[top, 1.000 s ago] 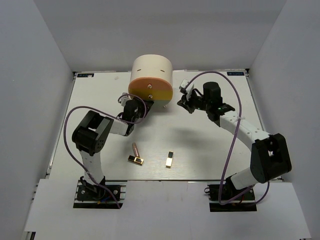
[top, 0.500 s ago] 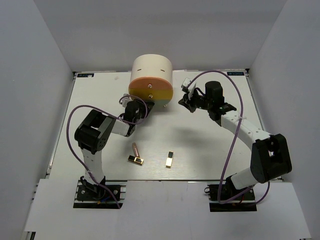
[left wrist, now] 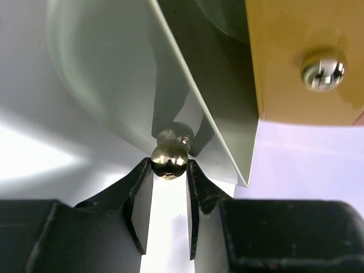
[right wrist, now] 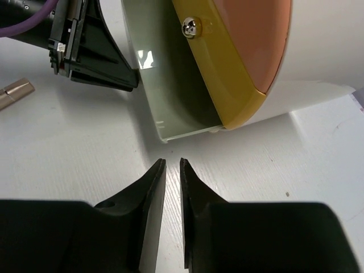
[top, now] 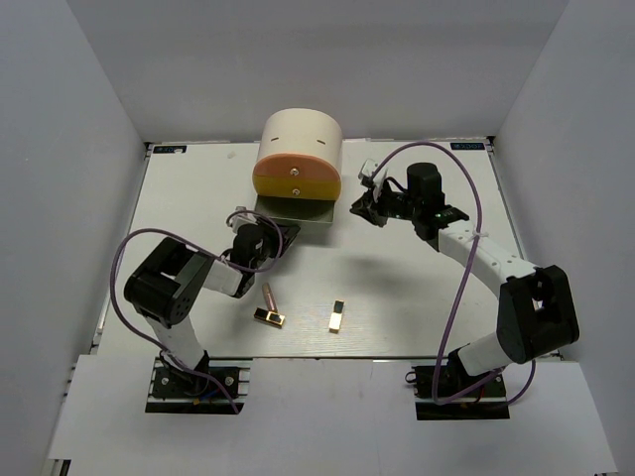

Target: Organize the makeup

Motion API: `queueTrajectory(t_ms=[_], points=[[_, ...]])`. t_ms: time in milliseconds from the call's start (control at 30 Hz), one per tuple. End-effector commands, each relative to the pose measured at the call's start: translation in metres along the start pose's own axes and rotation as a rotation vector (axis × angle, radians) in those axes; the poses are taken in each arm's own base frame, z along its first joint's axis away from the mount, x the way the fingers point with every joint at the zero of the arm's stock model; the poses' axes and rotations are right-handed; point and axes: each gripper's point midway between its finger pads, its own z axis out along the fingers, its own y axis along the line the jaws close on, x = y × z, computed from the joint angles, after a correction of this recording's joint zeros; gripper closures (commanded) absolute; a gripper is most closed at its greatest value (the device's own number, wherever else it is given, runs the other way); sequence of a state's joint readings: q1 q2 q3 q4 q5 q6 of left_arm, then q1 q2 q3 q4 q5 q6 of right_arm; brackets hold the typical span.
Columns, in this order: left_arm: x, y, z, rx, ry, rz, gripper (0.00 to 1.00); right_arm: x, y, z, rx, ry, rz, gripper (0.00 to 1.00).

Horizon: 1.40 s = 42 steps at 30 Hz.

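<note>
Cream round box (top: 301,144) stands at the back of the surface (top: 427,307). Its orange and yellow fronts sit flush, and the grey-green bottom drawer (top: 294,210) stands out toward the arms.

Makeup lies loose on the surface in front of the box, between the two arms:
- copper lipstick (top: 268,296)
- gold-and-black case (top: 269,317) just below the lipstick
- second case (top: 338,316) to the right, apart from the others

Left arm is folded low, elbow out to the left, forearm pointing at the box. Left gripper (left wrist: 169,166) is pinching the drawer's shiny round knob (left wrist: 169,158).

Right arm reaches up the right side, wrist turned left. Right gripper (right wrist: 172,165) is high over the surface, just off the drawer's corner — jaws a narrow slit apart, nothing between them.
</note>
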<state>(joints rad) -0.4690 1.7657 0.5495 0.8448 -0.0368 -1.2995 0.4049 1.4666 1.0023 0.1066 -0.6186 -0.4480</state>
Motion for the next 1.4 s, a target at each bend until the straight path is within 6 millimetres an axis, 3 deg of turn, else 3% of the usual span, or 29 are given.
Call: queueTrajectory(t_ms=[0, 133, 167, 300, 467, 500, 533, 567, 600, 633, 667, 733, 800, 833, 900, 1000, 1100, 1267, 1300, 1367], points=[[0.002, -0.017, -0.015, 0.044, 0.015, 0.002, 0.85, -0.016, 0.003, -0.004, -0.023, -0.047, -0.024, 0.77], [0.000, -0.018, -0.018, 0.029, 0.011, 0.005, 0.79, -0.016, 0.012, -0.004, -0.072, -0.051, -0.030, 0.66], [0.001, -0.017, -0.016, 0.020, 0.018, 0.010, 0.63, -0.017, 0.015, -0.004, -0.093, -0.054, -0.038, 0.57], [-0.003, -0.022, -0.009, 0.020, 0.020, 0.026, 0.31, -0.015, 0.040, -0.008, -0.246, -0.056, -0.089, 0.42], [-0.008, -0.029, -0.006, 0.008, 0.021, 0.055, 0.21, -0.009, 0.072, -0.016, -0.465, -0.096, -0.275, 0.33], [-0.009, -0.034, -0.009, 0.015, 0.022, 0.063, 0.20, 0.004, 0.088, -0.025, -0.533, -0.057, -0.236, 0.33], [-0.010, -0.037, -0.011, 0.018, 0.021, 0.078, 0.20, 0.003, 0.092, -0.026, -0.578, -0.112, -0.376, 0.28], [-0.010, -0.034, -0.014, -0.001, 0.027, 0.086, 0.20, 0.013, 0.098, -0.026, -0.622, -0.110, -0.403, 0.27], [-0.012, -0.042, -0.020, 0.011, 0.023, 0.092, 0.20, 0.022, 0.114, -0.039, -0.698, -0.078, -0.369, 0.24], [-0.013, -0.044, -0.023, 0.010, 0.024, 0.110, 0.19, 0.028, 0.119, -0.043, -0.737, -0.074, -0.405, 0.14], [-0.011, -0.037, -0.028, -0.030, 0.038, 0.122, 0.20, 0.038, 0.123, -0.042, -0.787, -0.112, -0.516, 0.14], [-0.016, -0.050, -0.040, -0.019, 0.034, 0.157, 0.20, 0.043, 0.135, -0.053, -0.877, -0.093, -0.500, 0.15], [-0.016, -0.043, -0.051, -0.069, 0.047, 0.176, 0.20, 0.049, 0.143, -0.050, -0.924, -0.098, -0.508, 0.18], [-0.023, -0.055, -0.062, -0.051, 0.022, 0.188, 0.20, 0.057, 0.145, -0.051, -0.943, -0.079, -0.538, 0.20], [-0.026, -0.046, -0.076, -0.104, 0.016, 0.200, 0.20, 0.064, 0.156, -0.049, -0.993, -0.078, -0.587, 0.22], [-0.043, -0.053, -0.105, -0.113, -0.052, 0.206, 0.21, 0.072, 0.168, -0.046, -1.050, -0.056, -0.607, 0.32], [-0.054, -0.048, -0.142, -0.190, -0.085, 0.227, 0.26, 0.074, 0.182, -0.037, -1.079, -0.037, -0.643, 0.37], [-0.053, -0.039, -0.177, -0.260, -0.055, 0.263, 0.27, 0.079, 0.196, -0.017, -1.076, 0.042, -0.664, 0.38], [-0.049, -0.030, -0.183, -0.297, -0.034, 0.266, 0.27, 0.085, 0.196, -0.015, -1.073, 0.085, -0.653, 0.38], [-0.049, -0.030, -0.194, -0.296, -0.032, 0.261, 0.25, 0.093, 0.205, -0.007, -1.085, 0.106, -0.695, 0.37]])
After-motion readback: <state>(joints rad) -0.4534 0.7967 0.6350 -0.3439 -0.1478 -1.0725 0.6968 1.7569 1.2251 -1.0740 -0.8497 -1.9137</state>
